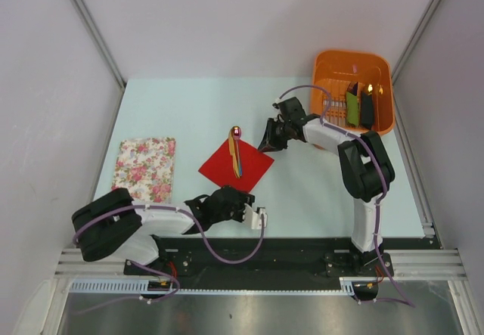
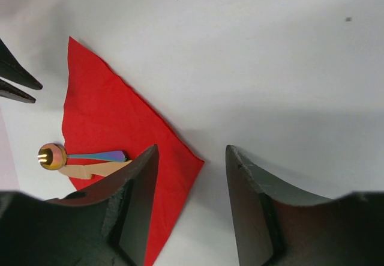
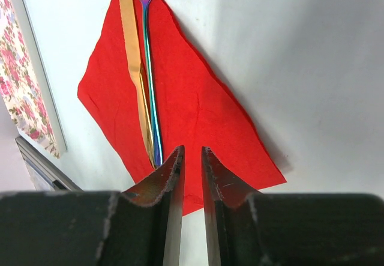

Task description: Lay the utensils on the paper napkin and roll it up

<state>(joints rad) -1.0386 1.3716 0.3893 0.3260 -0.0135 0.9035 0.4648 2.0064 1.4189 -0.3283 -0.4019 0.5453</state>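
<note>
Orange-blue utensils (image 1: 236, 152) point away, seemingly touching.

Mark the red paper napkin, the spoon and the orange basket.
red paper napkin (image 1: 255, 167): top external view, on its bare right half.
spoon (image 3: 149, 74): right wrist view, on the middle of its handle.
orange basket (image 1: 352, 54): top external view, on its far rim.

A pale blue-green rectangular table top (image 1: 227, 100) is enclosed on its left, far and right sides by plain light grey wall panels (image 1: 249, 17). Slanting grey metal posts (image 1: 91, 29) are set where these panels meet, rising from the table's two far corners. Along the table's near edge a ribbed silver aluminium rail (image 1: 423, 263) is mounted, and a brushed steel sheet (image 1: 249, 316) is seen nearer still. The table is lit softly and evenly, and only faint shadows are cast on it.
</note>
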